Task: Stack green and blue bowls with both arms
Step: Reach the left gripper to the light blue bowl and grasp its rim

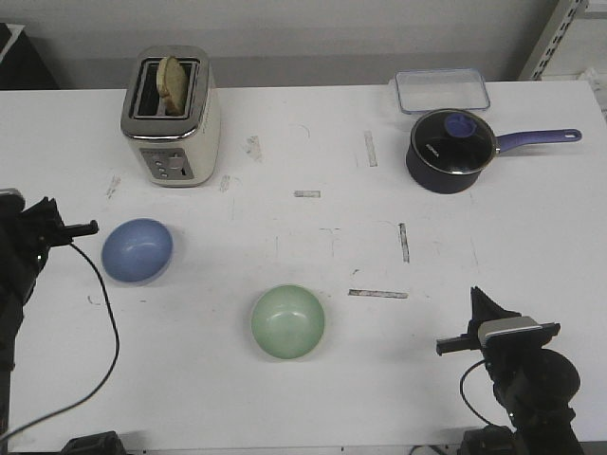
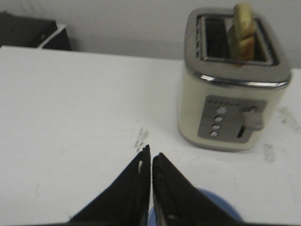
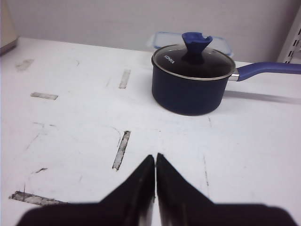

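Grippers (image 2: 151,157) (image 3: 155,160) closed; blue bowl (image 1: 137,249), green bowl (image 1: 288,321) empty, apart.

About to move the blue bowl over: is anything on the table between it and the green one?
Nothing visible. The blue bowl and green bowl have only bare table between them; the toaster stands farther back.

Left tool (image 2: 151,157) and right tool (image 3: 155,157) both closed, empty.

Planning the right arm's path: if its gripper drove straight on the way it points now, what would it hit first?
Probably the saucepan; the right gripper, fingers shut, aims across bare table toward it, though depth is unclear.
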Available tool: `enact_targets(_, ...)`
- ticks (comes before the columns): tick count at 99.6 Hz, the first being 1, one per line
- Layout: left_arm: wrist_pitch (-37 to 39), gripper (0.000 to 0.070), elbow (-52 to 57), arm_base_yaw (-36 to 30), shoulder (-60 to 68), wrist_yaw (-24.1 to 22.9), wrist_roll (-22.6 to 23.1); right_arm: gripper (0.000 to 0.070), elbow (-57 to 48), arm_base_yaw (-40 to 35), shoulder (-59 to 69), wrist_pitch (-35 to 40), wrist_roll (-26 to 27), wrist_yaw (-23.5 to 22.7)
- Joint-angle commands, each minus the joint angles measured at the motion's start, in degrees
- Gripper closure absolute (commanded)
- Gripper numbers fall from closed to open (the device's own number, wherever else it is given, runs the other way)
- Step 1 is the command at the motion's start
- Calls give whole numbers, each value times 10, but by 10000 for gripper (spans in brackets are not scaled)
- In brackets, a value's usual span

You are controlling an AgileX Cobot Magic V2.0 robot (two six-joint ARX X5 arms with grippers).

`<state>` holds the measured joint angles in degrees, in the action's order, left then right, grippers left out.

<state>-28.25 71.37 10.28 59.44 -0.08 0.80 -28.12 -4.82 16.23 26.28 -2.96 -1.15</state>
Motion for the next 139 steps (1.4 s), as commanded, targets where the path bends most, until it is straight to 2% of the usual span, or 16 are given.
enact_targets(1,-21,694,5,22,35,-2,14,700,1,-2,4,-5,6,1)
enact_targets(5,-34,678,5,32,57,-1,12,700,1,-2,4,-5,6,1)
enact_targets(9,-49,625,5,38,80,3,11,700,1,-2,4,-5,6,1)
enact_targets(16,-74,486,5,44,118,5,7,700,1,-2,4,-5,6,1)
enact_targets(29,-118,217,5,52,187,6,-39,700,1,-5,4,-5,6,1)
enact_targets(42,-143,91,5,52,240,23,-49,700,1,-11,4,-5,6,1)
enact_targets(49,-148,37,5,52,267,56,-52,700,1,-13,4,-5,6,1)
enact_targets(56,-145,30,5,52,289,92,-62,700,1,-13,4,-5,6,1)
enact_targets(64,-139,32,5,51,310,121,-64,700,1,-13,4,-5,6,1)
enact_targets(82,-116,73,5,47,331,122,-65,700,1,-13,4,-5,6,1)
enact_targets(88,-110,177,5,47,331,122,-65,700,1,-13,4,-5,6,1)
enact_targets(99,-102,448,5,47,331,122,-65,700,1,-13,4,-5,6,1)
enact_targets(118,-107,700,5,47,331,122,-80,700,1,-13,4,-5,6,1)
enact_targets(139,-99,700,5,47,330,122,-81,700,1,-13,4,-5,6,1)
